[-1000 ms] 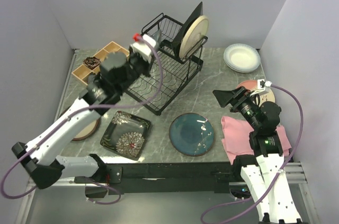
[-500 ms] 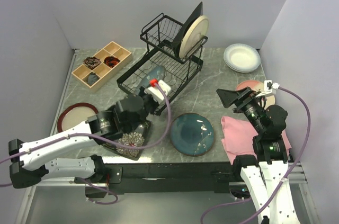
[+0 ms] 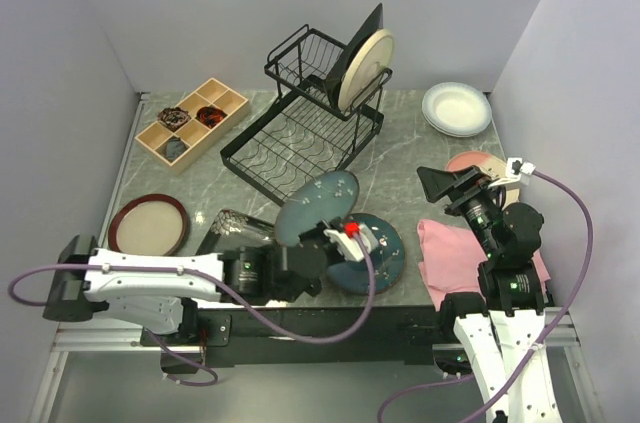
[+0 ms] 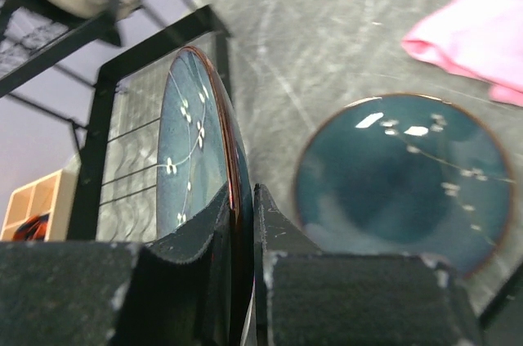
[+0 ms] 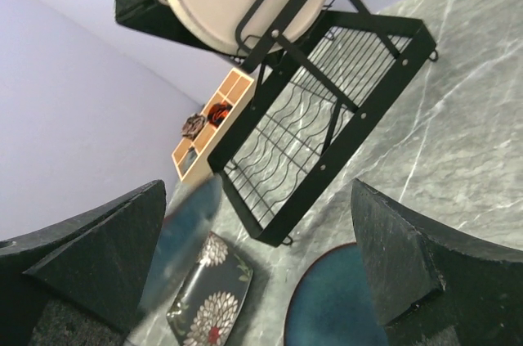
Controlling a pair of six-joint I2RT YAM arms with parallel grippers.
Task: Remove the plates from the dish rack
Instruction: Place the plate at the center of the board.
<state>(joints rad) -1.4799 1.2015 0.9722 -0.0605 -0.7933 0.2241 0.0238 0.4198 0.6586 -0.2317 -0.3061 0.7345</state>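
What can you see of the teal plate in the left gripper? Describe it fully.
The held teal plate is round, glossy like glazed ceramic, blue-green with white blossoms on branches and a brown rim. It stands on edge off the table, its rim pinched by the left gripper, in front of the dish rack, beside a matching plate lying flat. Nothing else appears to touch it.

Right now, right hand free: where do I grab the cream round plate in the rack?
Pinch the top rim of the cream round plate, right hand coming down from above. It stands on edge in the dish rack's upper slots: top rim is exposed, wires cage the lower part. Mind the black square plate close behind it.
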